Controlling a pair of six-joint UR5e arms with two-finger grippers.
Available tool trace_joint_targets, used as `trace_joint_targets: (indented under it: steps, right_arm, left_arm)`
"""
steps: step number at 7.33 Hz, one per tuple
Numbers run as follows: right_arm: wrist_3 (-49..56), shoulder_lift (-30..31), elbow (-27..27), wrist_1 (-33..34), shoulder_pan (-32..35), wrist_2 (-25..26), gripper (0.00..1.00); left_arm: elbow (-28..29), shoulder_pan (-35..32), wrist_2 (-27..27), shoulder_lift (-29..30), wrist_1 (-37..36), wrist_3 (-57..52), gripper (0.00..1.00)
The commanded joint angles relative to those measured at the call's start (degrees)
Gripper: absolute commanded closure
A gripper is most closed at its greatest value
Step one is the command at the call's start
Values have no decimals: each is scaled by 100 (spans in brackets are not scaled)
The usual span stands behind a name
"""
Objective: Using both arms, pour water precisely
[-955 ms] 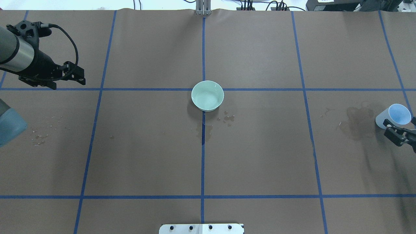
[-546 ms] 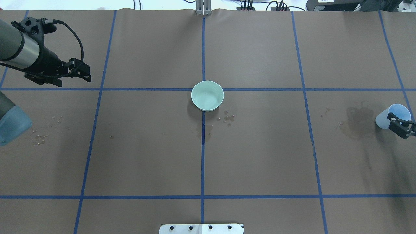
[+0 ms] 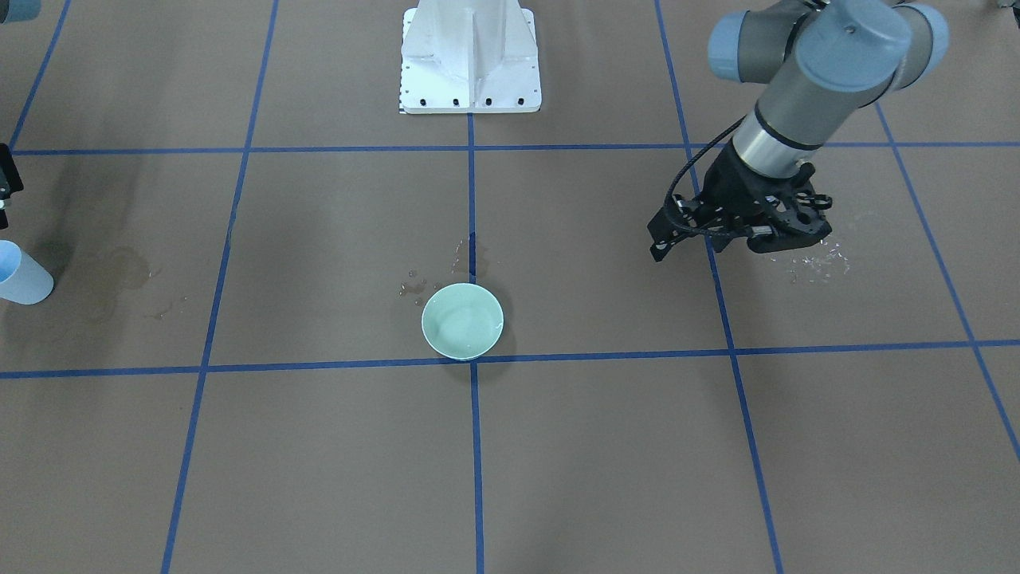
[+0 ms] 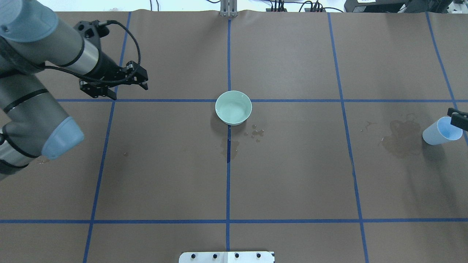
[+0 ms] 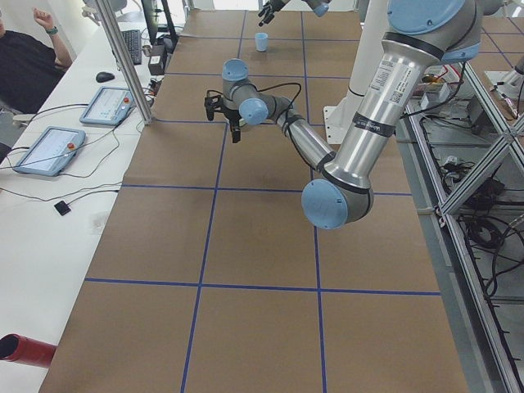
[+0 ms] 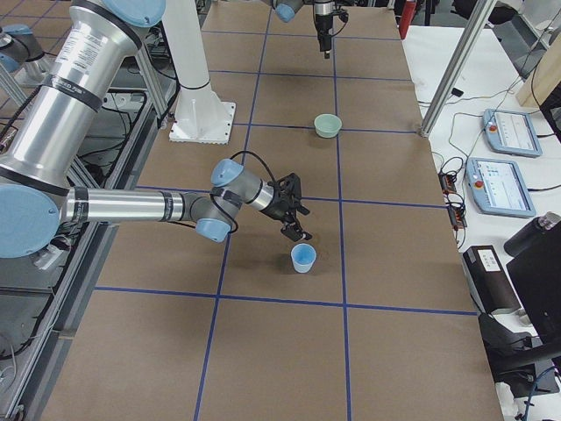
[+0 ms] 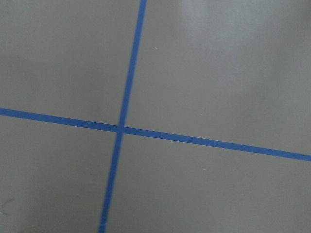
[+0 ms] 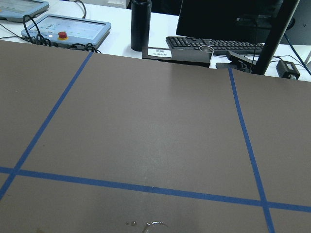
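Right gripper [image 4: 459,121] cut off at the overhead view's 3 o'clock edge, its jaw spacing unreadable, blue cup [image 3: 24,277] clipped at 9 o'clock in the front-facing view, water in the bowl [image 4: 218,113] too faint to tell.

Brown gridded table [image 4: 292,182]: green bowl [image 4: 233,107] centre, blue cup [image 4: 440,131] right, wet stains [image 4: 402,140].

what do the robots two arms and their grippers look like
Both are built alike. The left arm and right arm are silver-grey tubes with light blue round joint caps and thin black bands; the small lettering on the upper tubes is too small to read. A black cable loops beside each wrist. The left gripper and right gripper are black, angular and two-fingered.
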State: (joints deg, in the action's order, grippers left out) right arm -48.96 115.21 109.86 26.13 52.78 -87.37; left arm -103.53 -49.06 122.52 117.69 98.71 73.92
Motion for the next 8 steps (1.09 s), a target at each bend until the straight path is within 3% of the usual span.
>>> trace_joint_targets:
  steps: [1,3,4,6,8]
  right_arm:
    - [779,-461,79,767,1588,-2161,1]
    - [1909,-1225,27,2370,2627,-3833,1]
    - [2578,-1533,27,3345,2989,-4319,1]
    - [3957,-2122,27,5541,3299,-4780,1]
    - [4938,-2492,36,7320,3396,-4667,1]
  left_arm:
    - [769,177,-9,961,26,498,0]
    - [1411,414,-280,1683,165,658,0]
    - [1737,563,-491,1835,471,711,0]
    - [2423,844,-668,1932,1245,711,0]
    - [2697,1169,-843,2038,1239,702,0]
